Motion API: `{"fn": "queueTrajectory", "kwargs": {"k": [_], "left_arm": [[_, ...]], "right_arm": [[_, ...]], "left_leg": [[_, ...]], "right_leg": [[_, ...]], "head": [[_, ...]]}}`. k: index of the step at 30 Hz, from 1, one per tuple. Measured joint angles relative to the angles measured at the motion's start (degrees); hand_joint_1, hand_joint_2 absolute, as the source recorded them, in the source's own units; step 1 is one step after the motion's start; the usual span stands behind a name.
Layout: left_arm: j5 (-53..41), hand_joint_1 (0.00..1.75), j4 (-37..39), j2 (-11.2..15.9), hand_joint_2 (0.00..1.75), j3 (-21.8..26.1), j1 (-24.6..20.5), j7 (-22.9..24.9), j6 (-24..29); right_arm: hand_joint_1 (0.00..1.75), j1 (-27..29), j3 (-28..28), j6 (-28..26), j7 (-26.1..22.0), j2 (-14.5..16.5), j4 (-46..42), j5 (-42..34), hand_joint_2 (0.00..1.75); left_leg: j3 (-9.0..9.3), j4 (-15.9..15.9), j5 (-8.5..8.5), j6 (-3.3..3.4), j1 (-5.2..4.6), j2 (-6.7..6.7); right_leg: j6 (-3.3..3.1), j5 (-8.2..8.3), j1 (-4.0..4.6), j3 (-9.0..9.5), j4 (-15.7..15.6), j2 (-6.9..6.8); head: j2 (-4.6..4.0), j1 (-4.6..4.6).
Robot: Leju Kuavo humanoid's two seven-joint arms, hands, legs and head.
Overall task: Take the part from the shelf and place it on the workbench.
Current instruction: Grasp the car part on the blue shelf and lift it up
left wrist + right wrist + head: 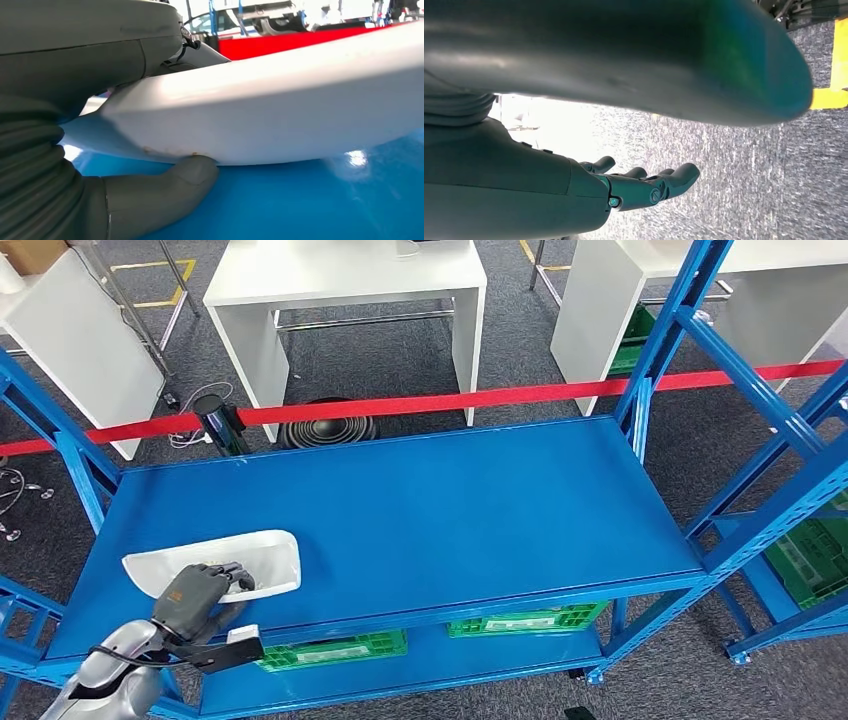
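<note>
Blue shelf point(420, 510) under everything; white part point(225, 560) lying on its near-left corner. Left hand point(200, 592) clamped on the near edge of the part, fingers point(235, 572) over the rim, thumb point(190, 172) pressed beneath. Probably the moment before lifting: best to firm the grip, raise straight up, keep the long part level so the far end clears the shelf. Right hand point(644, 187) hanging over carpet, spread, holding nothing. Green crates point(525, 620) on the tier below the left hand; contents impossible to tell.
</note>
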Motion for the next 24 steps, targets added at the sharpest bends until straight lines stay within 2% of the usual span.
{"fn": "queueTrajectory", "kwargs": {"k": [6, 10, 12, 15, 19, 24], "left_arm": [[1.2, 1.75, -2.3, 0.1, 1.75, 1.9, 2.8, -1.2, 3.1], [3.1, 1.75, -3.4, 0.0, 1.75, 3.0, 3.8, -2.5, 2.9], [8.0, 1.75, -4.7, -0.4, 1.75, 4.3, 4.5, -4.3, 1.5], [21.6, 1.75, -10.3, -1.4, 1.75, 7.7, 6.7, -6.2, -2.7], [41.0, 1.75, -24.6, -3.3, 1.75, 13.7, 11.7, -6.7, -13.1], [48.8, 1.75, -41.7, -8.3, 1.75, 23.3, 17.5, -6.8, -26.5]], "right_arm": [[0.00, 0.0, 0.0, -0.2, 0.1, 0.0, 0.0, 0.4, 0.00], [0.00, -0.1, 0.0, -0.3, 0.1, 0.0, 0.0, 0.5, 0.00], [0.00, -0.1, 0.0, -0.5, 0.2, 0.0, 0.0, 0.8, 0.00], [0.00, -0.1, 0.0, -0.9, 0.1, 0.0, 0.0, 1.3, 0.00], [0.00, 0.0, 0.2, -0.6, -0.5, -0.5, 0.0, 2.3, 0.00], [0.00, 0.1, 1.2, 0.2, -1.3, -1.5, 0.0, 3.7, 0.00]], "left_leg": [[0.05, 0.0, -0.02, -0.01, 0.00, 0.00], [0.05, 0.0, -0.02, 0.00, 0.00, -0.01], [0.05, 0.0, -0.02, 0.00, -0.01, -0.02], [0.03, 0.0, -0.03, 0.01, -0.01, -0.02], [0.01, 0.0, -0.08, 0.06, -0.01, 0.04], [-0.01, 0.0, -0.22, 0.18, -0.01, 0.12]], "right_leg": [[0.05, -0.05, -0.01, 0.05, 0.0, -0.03], [0.06, -0.06, -0.02, 0.06, 0.0, -0.06], [0.07, -0.06, -0.02, 0.06, 0.0, -0.05], [0.07, -0.06, -0.02, 0.06, -0.1, -0.05], [0.09, -0.05, -0.02, 0.03, -0.1, 0.04], [0.15, -0.08, -0.02, 0.08, -0.2, 0.10]], "head": [[0.00, 0.00], [0.00, 0.00], [0.00, 0.00], [0.00, 0.00], [0.00, -0.01], [0.00, 0.00]]}}
